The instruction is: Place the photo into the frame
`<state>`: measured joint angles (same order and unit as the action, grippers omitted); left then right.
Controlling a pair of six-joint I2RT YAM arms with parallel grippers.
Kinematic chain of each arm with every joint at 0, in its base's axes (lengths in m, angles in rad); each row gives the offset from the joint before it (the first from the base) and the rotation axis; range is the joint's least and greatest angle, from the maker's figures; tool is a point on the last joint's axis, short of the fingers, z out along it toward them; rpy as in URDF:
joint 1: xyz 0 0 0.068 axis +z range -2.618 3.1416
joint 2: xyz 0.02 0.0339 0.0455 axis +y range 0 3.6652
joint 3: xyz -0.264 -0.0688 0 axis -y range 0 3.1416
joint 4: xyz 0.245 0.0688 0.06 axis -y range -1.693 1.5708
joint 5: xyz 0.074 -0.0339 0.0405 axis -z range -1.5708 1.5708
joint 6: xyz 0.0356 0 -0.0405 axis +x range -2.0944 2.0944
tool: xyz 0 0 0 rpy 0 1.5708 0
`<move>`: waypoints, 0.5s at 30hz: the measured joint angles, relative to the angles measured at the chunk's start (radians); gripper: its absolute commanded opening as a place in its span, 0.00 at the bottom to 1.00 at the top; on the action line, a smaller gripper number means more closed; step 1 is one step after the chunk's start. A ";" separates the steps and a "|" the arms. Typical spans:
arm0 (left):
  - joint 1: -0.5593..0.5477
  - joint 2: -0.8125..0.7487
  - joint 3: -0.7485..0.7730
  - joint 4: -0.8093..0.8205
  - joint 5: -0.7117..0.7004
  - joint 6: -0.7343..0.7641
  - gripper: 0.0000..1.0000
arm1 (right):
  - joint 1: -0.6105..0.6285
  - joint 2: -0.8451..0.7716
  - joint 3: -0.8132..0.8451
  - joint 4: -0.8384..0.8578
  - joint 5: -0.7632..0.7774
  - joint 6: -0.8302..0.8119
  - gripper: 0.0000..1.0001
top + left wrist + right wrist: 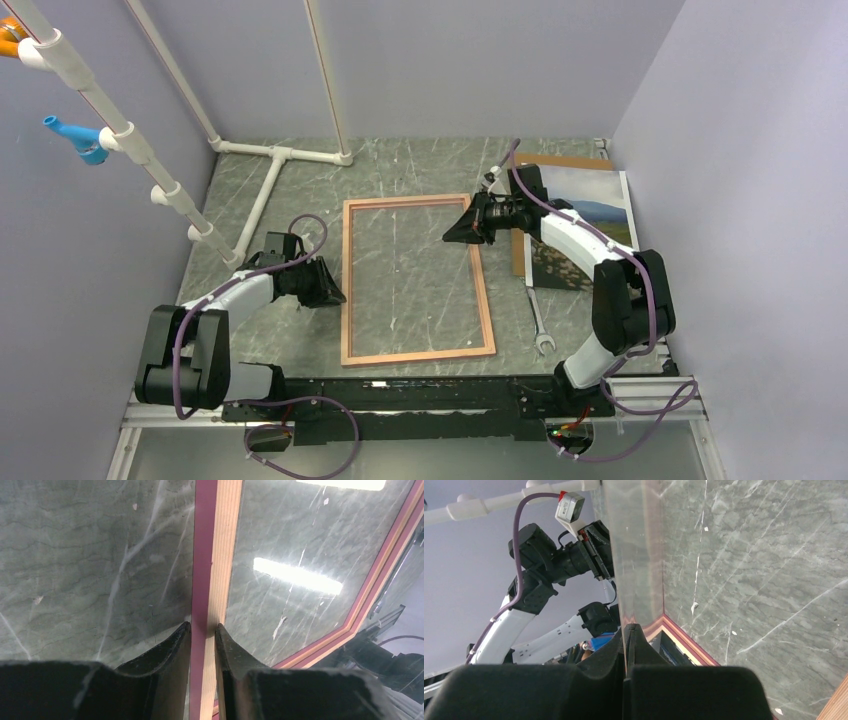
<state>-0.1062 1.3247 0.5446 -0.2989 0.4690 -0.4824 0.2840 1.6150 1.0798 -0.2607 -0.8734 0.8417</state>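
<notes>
The frame (420,356), thin pinkish light wood, lies flat in the middle of the table. My left gripper (335,295) is at its left rail. In the left wrist view the fingers (170,650) are on both sides of that rail (215,555), but the gripper (202,625) is not yet shut on it. My right gripper (450,232) is at the frame's upper right rail. In the right wrist view it (628,627) is shut on a thin clear pane (634,555) that rises from the frame's corner (669,622). The photo (590,210) lies at the right, partly under the right arm.
A brown backing board (560,160) lies under the photo at the back right. A metal wrench (540,325) lies just right of the frame. White pipes (270,165) run across the back left of the table and up the left wall.
</notes>
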 measured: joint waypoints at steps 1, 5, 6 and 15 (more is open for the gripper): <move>0.000 0.000 0.000 0.000 0.000 0.000 0.28 | 0.002 -0.002 0.000 0.000 0.000 0.001 0.00; 0.000 0.000 0.000 0.000 0.000 0.000 0.28 | 0.008 -0.004 0.000 0.000 0.000 0.007 0.00; 0.000 0.000 0.000 0.000 0.000 0.000 0.28 | 0.010 -0.006 0.000 0.000 0.000 0.007 0.00; -0.003 0.000 0.003 -0.002 -0.003 0.000 0.27 | 0.029 -0.013 0.000 -0.001 0.001 0.016 0.00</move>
<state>-0.1097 1.3251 0.5472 -0.3012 0.4660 -0.4824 0.3130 1.6020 1.0798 -0.2619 -0.8722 0.8577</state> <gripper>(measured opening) 0.275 0.008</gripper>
